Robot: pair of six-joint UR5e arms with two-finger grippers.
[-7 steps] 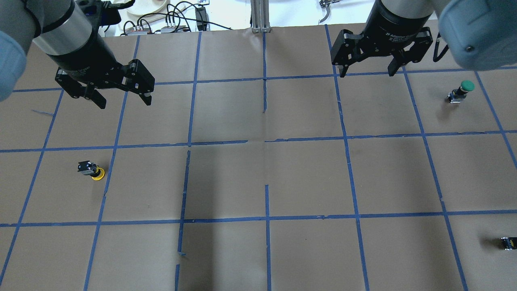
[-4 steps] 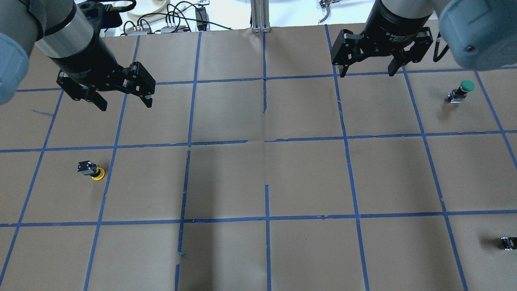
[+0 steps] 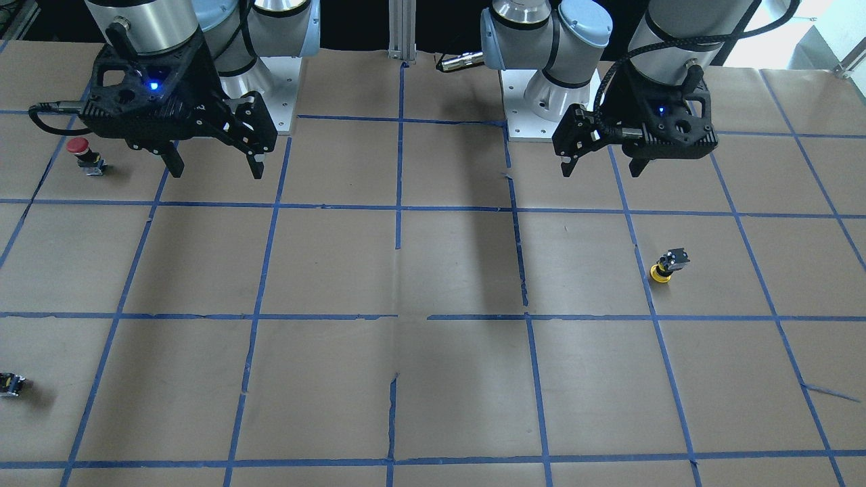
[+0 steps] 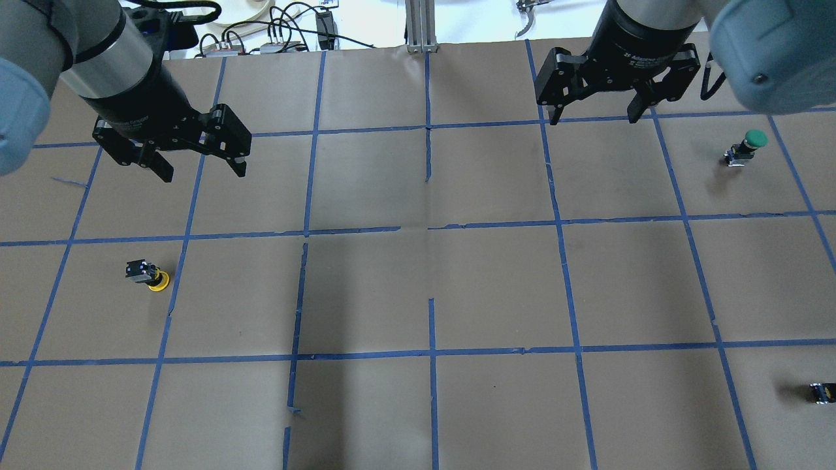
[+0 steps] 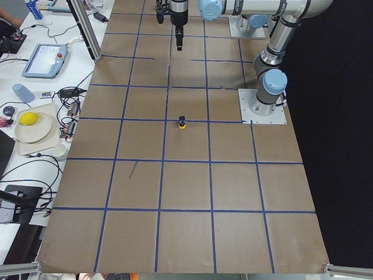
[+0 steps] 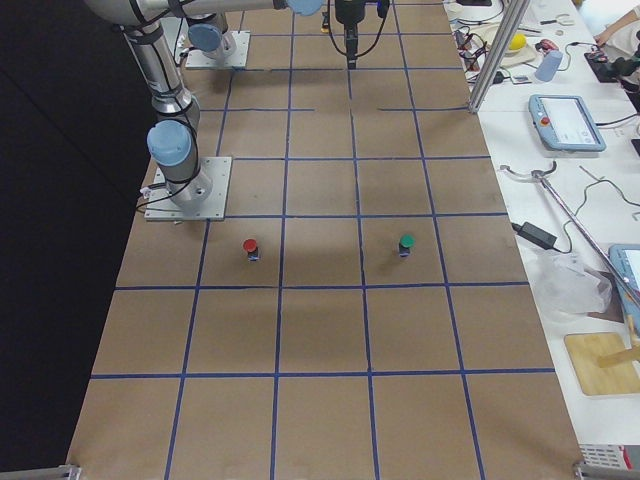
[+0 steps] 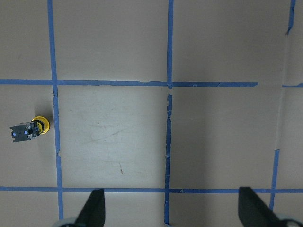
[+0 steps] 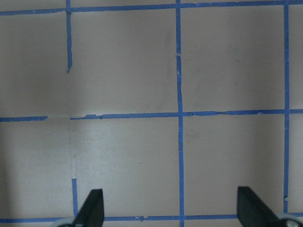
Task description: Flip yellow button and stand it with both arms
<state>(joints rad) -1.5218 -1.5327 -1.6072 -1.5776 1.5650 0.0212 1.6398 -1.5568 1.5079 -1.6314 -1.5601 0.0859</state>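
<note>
Well, the biggest thing is the brown counter (image 4: 496, 287), marked into squares with blue tape (image 4: 366, 231). Above it hang the two arms: the left arm (image 4: 98, 46) at about 10 o'clock in the overhead view and the right arm (image 4: 653, 26) at about 1 o'clock. The left end effector (image 4: 202, 171) has its two fingers (image 4: 160, 166) spread wide and holds nothing. The right end effector (image 4: 594, 117) is spread just as wide and is empty too.

The small yellow button (image 4: 149, 274) sits on the counter at about 8 o'clock from the middle, apart from both arms, and at about 7 o'clock from the left end effector. It seems to rest on its yellow cap with the black block up, so it is upside down. In the left wrist view the yellow button (image 7: 29, 131) shows at 9 o'clock, not between the fingers.

The step now looks like the left arm's reach for the button. To do it well, the left end effector should first get right above the button, so that it shows between the fingers. Then it should go down slowly and pinch the black block on its flat sides, not the round cap, which could slip. The right arm is well apart and will need to come near to help turn it.
</note>
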